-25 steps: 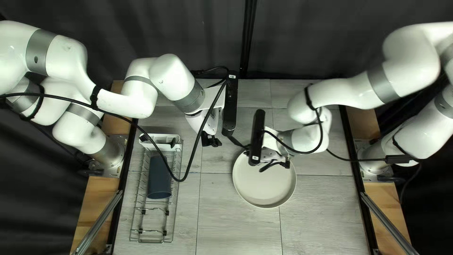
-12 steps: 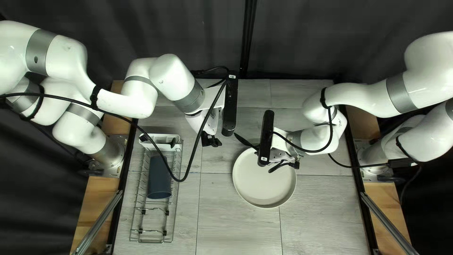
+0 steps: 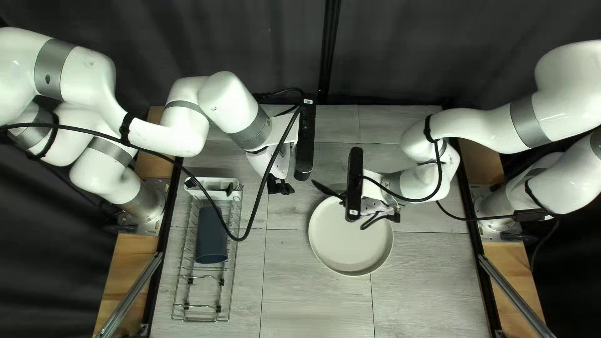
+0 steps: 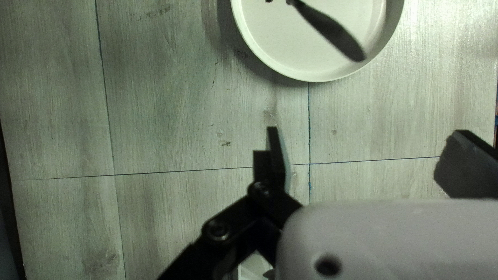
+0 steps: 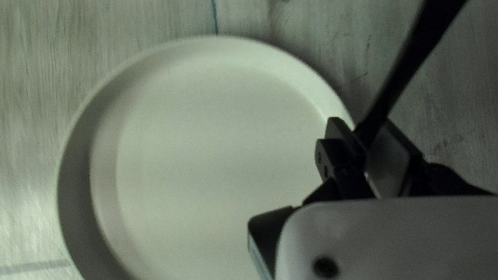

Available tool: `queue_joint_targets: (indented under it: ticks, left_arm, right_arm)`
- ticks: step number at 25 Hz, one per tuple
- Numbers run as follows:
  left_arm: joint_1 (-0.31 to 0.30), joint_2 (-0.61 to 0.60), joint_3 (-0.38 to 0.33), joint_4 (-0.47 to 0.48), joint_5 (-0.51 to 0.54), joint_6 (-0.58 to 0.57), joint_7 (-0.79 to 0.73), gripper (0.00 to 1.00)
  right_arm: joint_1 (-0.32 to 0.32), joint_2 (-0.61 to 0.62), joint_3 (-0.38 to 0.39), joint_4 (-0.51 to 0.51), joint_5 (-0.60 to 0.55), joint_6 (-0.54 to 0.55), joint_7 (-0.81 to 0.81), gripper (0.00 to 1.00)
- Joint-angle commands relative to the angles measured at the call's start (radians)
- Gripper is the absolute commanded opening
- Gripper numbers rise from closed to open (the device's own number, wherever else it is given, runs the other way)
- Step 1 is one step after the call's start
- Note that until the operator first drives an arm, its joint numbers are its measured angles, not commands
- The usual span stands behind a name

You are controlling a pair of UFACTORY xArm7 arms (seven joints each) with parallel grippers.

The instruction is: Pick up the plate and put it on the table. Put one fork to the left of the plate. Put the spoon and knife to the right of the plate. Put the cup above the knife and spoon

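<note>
Dark utensil (image 5: 407, 67) is gripped between fingers of right gripper (image 3: 374, 208) – plate (image 3: 350, 244) seen below and beside them, on table (image 3: 313, 300). Fingers of left gripper (image 3: 280, 186) are spread open – plate seen ahead.

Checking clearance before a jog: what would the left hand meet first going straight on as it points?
Probably bare tabletop, under the left hand; the plate looks clear of that line, though depth is unclear.

A round, cream, ceramic-looking plate (image 3: 350, 250) is appearing smooth; a cylindrical, dark-blue, plastic-looking cup (image 3: 211, 238) is appearing matt; a long, silver, metal-wire rack (image 3: 200, 320) is glinting.
</note>
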Motion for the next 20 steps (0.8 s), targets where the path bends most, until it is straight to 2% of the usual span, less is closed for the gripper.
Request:
queue_joint_targets:
  ticks: [1,18,20]
  left_arm:
    - [0.000,0.000,0.000,0.000,0.000,0.000,0.000,1.00]
    - [0.000,0.000,0.000,0.000,0.000,0.000,0.000,1.00]
    - [0.000,0.000,0.000,0.000,0.000,0.000,0.000,1.00]
  right_arm:
    - [0.032,-0.009,-0.044,-0.036,0.201,-0.040,-0.156,0.00]
    - [0.032,-0.009,-0.044,-0.036,0.201,-0.040,-0.156,0.00]
    - [0.141,-0.004,-0.116,-0.061,0.530,-0.028,-0.428,0.00]
